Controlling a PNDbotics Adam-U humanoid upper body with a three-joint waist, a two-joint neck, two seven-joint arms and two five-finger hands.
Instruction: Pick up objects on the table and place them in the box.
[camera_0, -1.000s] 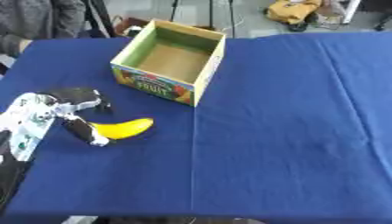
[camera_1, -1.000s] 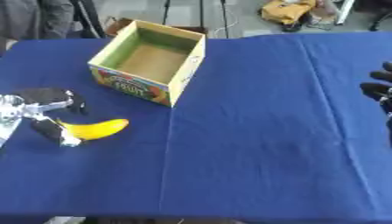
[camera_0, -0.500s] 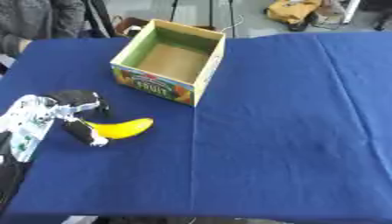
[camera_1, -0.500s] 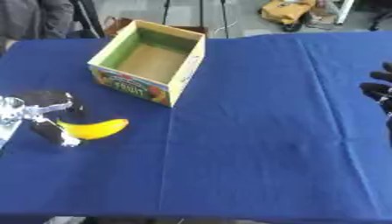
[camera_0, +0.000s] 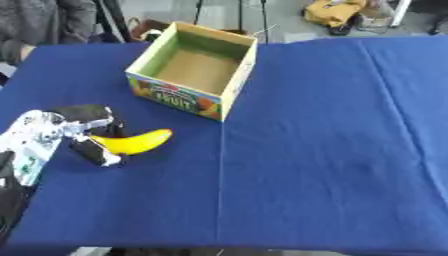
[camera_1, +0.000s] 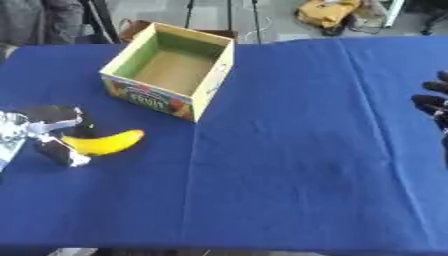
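The box (camera_0: 194, 67) is empty, so nothing is done; 1 banana (camera_0: 133, 141) lies just left-front of it, its end pinched in the left hand (camera_0: 80, 131); right hand (camera_1: 434, 102) idles open, far right.

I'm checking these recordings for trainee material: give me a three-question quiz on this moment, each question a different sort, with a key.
1. True or false: the banana already lies inside the box.
2. Which hand has its fingers at the banana? A) the left hand B) the right hand C) neither
3. Fill in: the cloth on the table is ____ in colour.

Key:
1. False: the banana lies on the table, near side of the box, which looks empty.
2. A: the left hand is curled round the banana's end; the right hand shows only at the right eye view's right edge.
3. Blue.
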